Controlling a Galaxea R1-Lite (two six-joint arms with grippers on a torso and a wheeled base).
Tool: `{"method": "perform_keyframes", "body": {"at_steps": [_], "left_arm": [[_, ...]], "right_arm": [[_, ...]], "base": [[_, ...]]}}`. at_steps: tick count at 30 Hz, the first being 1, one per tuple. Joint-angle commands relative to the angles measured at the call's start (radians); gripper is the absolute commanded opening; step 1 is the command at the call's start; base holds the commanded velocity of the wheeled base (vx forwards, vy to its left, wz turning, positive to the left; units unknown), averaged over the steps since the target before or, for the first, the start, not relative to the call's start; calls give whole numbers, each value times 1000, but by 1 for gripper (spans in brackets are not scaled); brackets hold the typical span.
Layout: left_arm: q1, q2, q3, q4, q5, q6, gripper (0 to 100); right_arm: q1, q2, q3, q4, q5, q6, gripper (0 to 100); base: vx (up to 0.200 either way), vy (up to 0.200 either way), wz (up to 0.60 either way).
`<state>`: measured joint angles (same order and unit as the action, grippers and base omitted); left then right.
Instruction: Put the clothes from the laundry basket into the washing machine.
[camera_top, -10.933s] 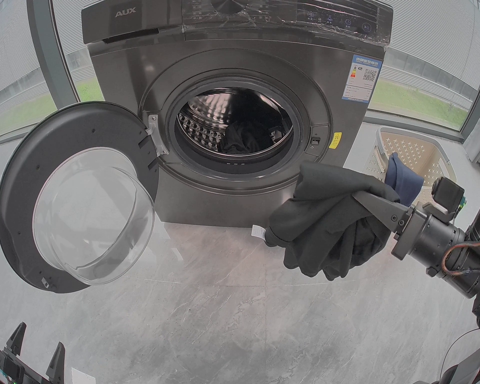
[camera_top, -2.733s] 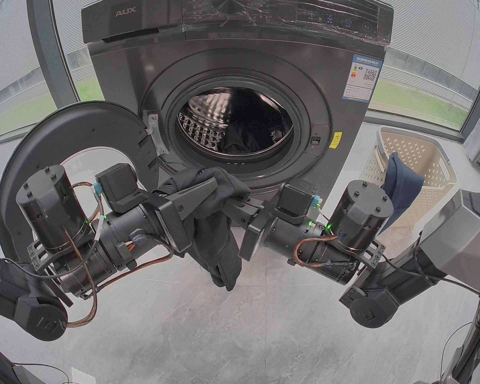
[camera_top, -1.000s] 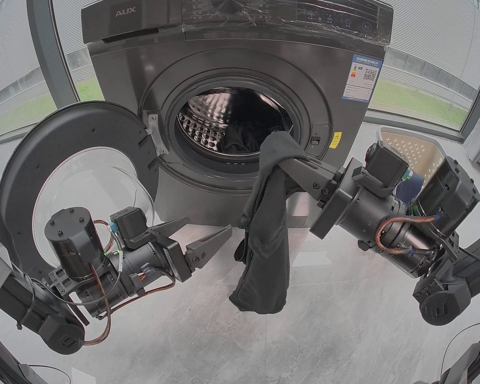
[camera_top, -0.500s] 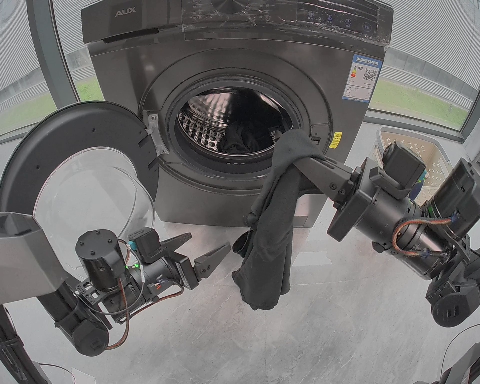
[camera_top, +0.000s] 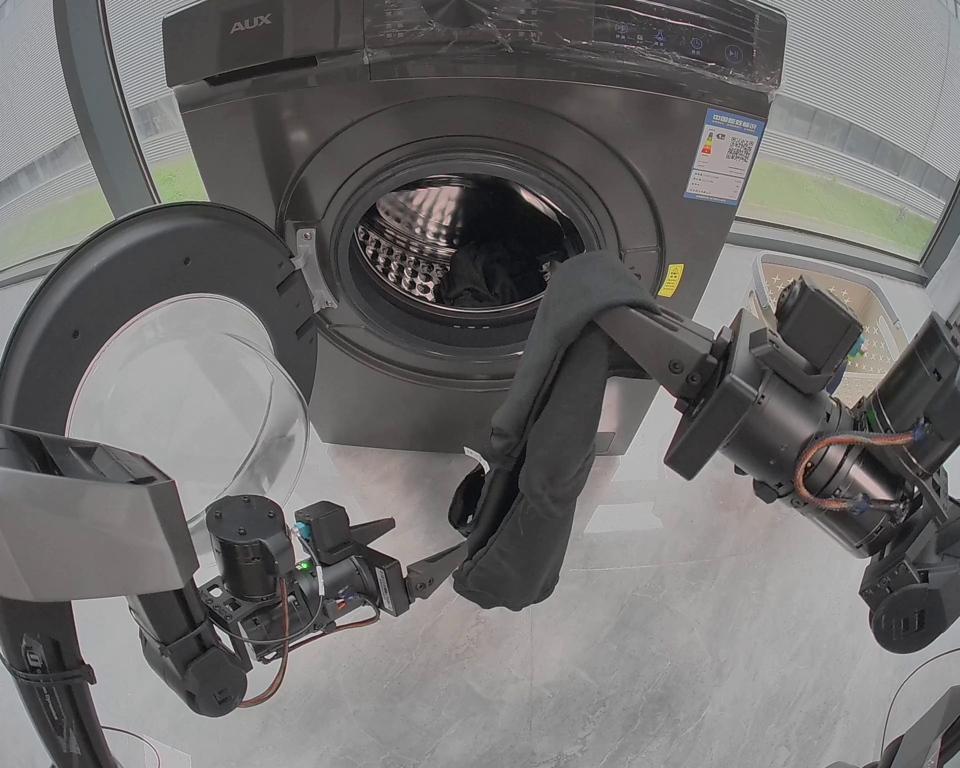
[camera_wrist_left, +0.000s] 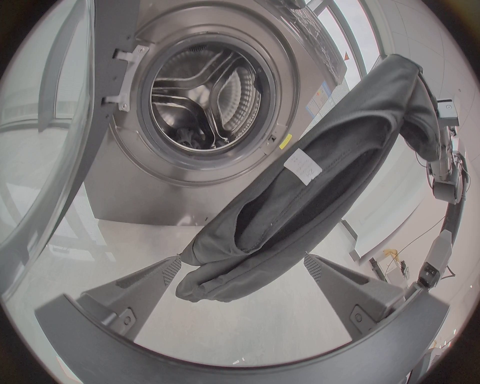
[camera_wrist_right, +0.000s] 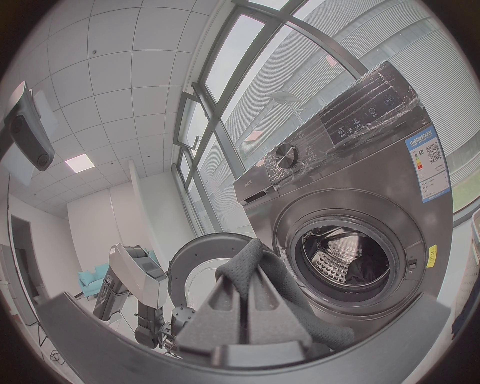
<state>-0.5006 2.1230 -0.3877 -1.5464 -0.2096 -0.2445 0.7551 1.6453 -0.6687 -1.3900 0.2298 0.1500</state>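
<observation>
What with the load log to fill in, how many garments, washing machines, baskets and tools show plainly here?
Garments: 2 (dark grey garment hanging from the right tool, dark garment in the drum)
Washing machine: 1
Laundry basket: 1
Tools: 2 (the right one and the left tool)
Total: 6

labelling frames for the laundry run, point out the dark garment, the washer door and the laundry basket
dark garment (camera_top: 555, 400): head view, middle of the hanging fabric
washer door (camera_top: 150, 260): head view, dark outer ring
laundry basket (camera_top: 845, 270): head view, far rim
</observation>
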Motion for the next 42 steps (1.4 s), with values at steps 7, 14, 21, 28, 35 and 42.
{"method": "perform_keyframes", "body": {"at_steps": [7, 14, 21, 28, 35, 42], "left_arm": [[2, 81, -40, 0, -34, 1, 100], [4, 147, -120, 0, -51, 5, 100], [21, 207, -217, 2, -48, 11, 100], [42, 245, -280, 2, -42, 13, 100], [34, 261, -321, 3, -44, 16, 100], [11, 295, -370, 3, -56, 17, 100]], "right_arm": [[4, 4, 0, 2, 0, 0, 0], [10, 4, 3, 0, 0, 0, 0], [12, 4, 8, 0, -1, 0, 0], [15, 2, 11, 0, -1, 0, 0], [16, 5, 11, 0, -3, 2, 0], [16, 14, 11, -3, -3, 2, 0]], "base": [[0, 0, 0], [0, 0, 0], [0, 0, 0], [0, 0, 0], [0, 0, 0], [0, 0, 0]]}}
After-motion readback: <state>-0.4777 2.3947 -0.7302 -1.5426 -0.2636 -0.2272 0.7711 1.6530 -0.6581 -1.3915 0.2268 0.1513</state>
